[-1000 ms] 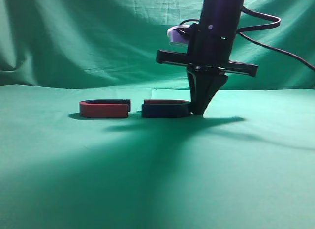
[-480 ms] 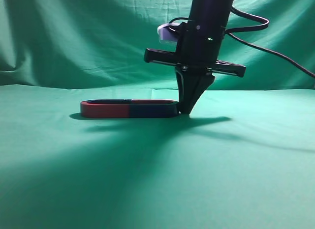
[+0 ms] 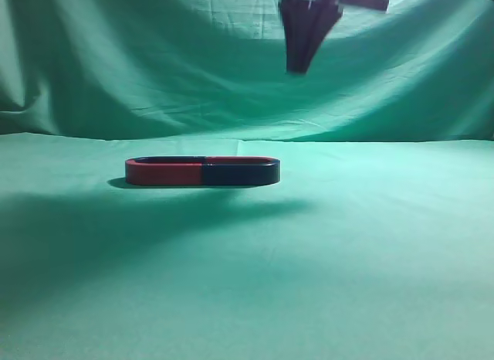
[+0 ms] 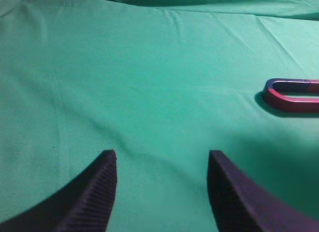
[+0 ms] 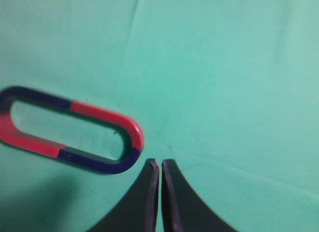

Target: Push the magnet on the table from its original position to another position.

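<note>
Hovering right hand [image 5: 160, 165] pinched together | left hand [image 4: 162, 160] apart | magnets [image 3: 202, 171] seemingly unmarked

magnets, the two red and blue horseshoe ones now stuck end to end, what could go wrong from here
1. The two red and blue horseshoe magnets sit joined in one closed oval on the green cloth. Pushing either half would probably drag both, so moving one alone may fail.

2. The shut right gripper hangs above the oval's rounded end. Coming down slightly off, it could land on the magnets' rim and tip them.

3. The cloth shows creases; a slid magnet might catch there.
</note>
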Tool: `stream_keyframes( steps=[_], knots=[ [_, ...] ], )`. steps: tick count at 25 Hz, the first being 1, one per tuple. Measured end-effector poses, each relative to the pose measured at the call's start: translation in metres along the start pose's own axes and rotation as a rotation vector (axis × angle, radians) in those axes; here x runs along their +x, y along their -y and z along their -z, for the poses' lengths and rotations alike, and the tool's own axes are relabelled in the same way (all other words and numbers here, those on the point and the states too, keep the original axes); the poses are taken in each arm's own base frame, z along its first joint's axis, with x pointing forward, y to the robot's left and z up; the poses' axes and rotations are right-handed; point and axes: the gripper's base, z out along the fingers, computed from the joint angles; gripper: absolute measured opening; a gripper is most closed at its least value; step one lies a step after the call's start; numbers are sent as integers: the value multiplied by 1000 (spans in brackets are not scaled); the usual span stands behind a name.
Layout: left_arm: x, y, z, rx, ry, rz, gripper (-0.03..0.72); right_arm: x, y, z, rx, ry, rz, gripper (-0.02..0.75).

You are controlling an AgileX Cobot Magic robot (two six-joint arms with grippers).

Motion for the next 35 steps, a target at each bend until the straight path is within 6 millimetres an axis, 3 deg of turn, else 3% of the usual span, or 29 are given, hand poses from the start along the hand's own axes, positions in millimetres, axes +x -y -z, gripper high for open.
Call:
stream_keyframes(
  steps=[7,11,14,20,31,35],
  knots=[
    [0,0,0,0,0,0,372,21,9,124,43,252,-41,0],
    [0,0,0,0,0,0,372,51,13,190,33,392,-50,0],
    [0,0,0,0,0,0,372,83,18,224,29,453,-51,0],
    [0,0,0,0,0,0,372,156,28,258,24,505,-54,0],
    [0,0,0,0,0,0,372,292,48,264,12,590,-58,0],
    [0,0,0,0,0,0,372,331,53,264,0,648,-60,0]
  ],
)
